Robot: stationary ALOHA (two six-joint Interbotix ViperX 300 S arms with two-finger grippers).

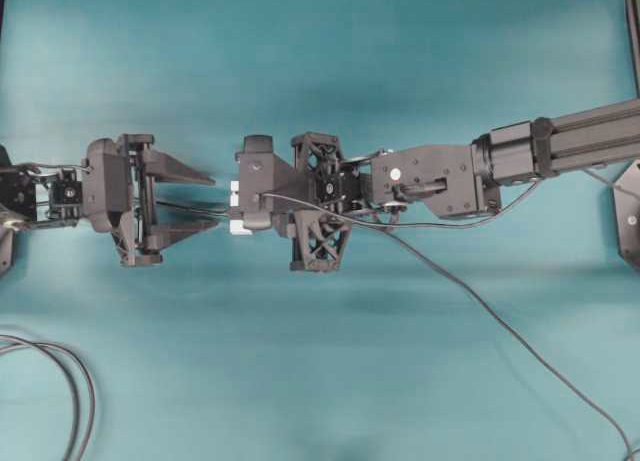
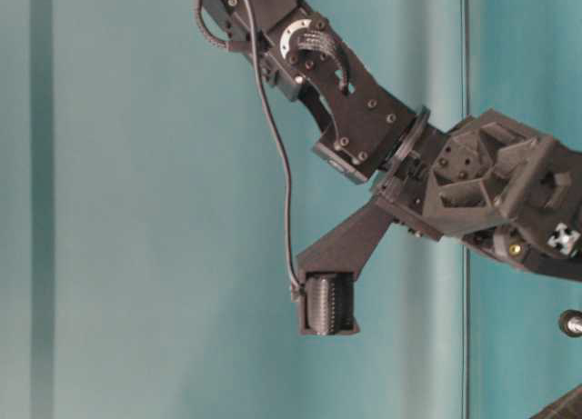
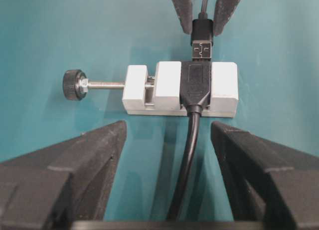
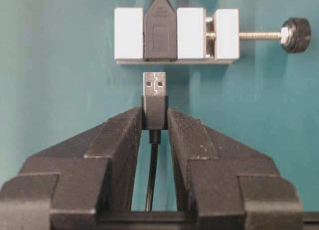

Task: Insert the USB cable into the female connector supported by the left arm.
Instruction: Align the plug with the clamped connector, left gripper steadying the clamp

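The right gripper (image 4: 155, 121) grasps the USB cable (image 4: 155, 98) by its plug, lined up just short of the female connector (image 4: 160, 33). The left gripper (image 3: 169, 135) is spread wide, holding nothing. Pushing in remains.

White block (image 4: 190, 33), black socket (image 4: 160, 33), silver-tipped black plug (image 4: 155, 93) — all on a teal table (image 4: 60, 80)

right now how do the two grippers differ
The right gripper is shut on the USB cable plug, jaws pressed to its sides; the left gripper stands wide open, holding nothing. The right gripper's plug is short of the female connector; the left gripper's jaws flank that connector's own cable without touching it. Both are black, with triangular jaws, facing each other.
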